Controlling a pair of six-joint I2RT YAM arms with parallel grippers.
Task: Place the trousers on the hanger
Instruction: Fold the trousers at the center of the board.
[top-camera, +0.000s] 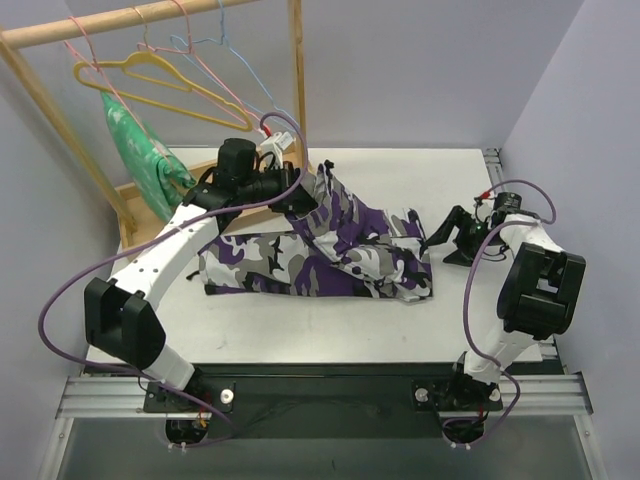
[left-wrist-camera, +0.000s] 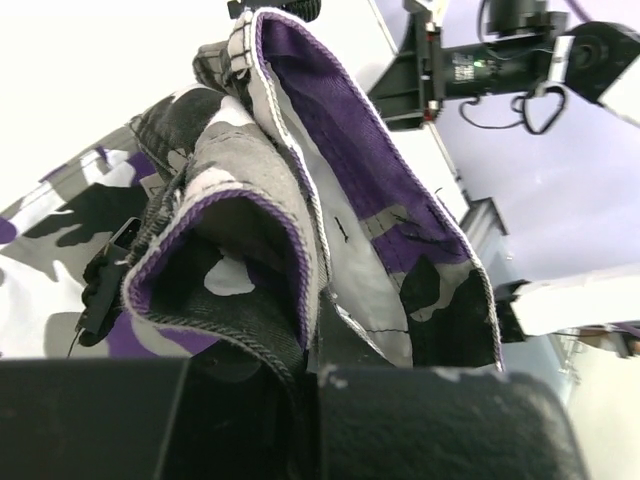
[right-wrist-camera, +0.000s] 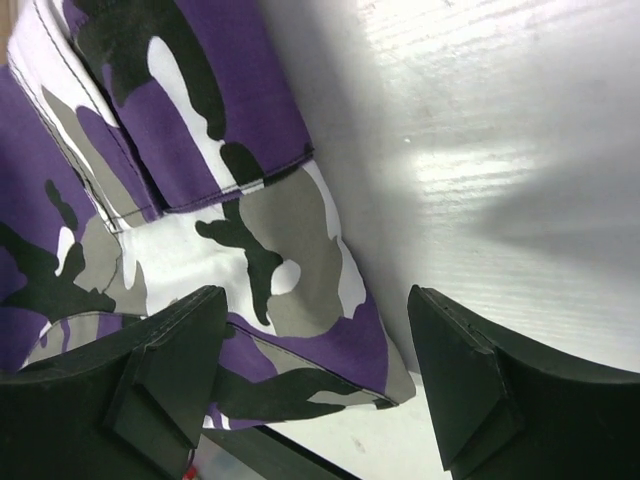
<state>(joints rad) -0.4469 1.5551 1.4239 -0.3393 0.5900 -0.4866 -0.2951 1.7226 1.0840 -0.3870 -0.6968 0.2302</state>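
Note:
The camouflage trousers lie spread over the middle of the white table. My left gripper is shut on their upper edge and holds it lifted off the table. In the left wrist view the folded cloth rises out of the closed gripper. My right gripper is open, low at the trousers' right edge. In the right wrist view a corner of the trousers lies between the spread fingers of that gripper. The yellow hanger hangs on the wooden rail at the back left.
Pink hangers and a blue hanger hang on the same rail. A green-and-white garment hangs below them. A wooden rack post stands just behind my left gripper. Purple walls close in the table.

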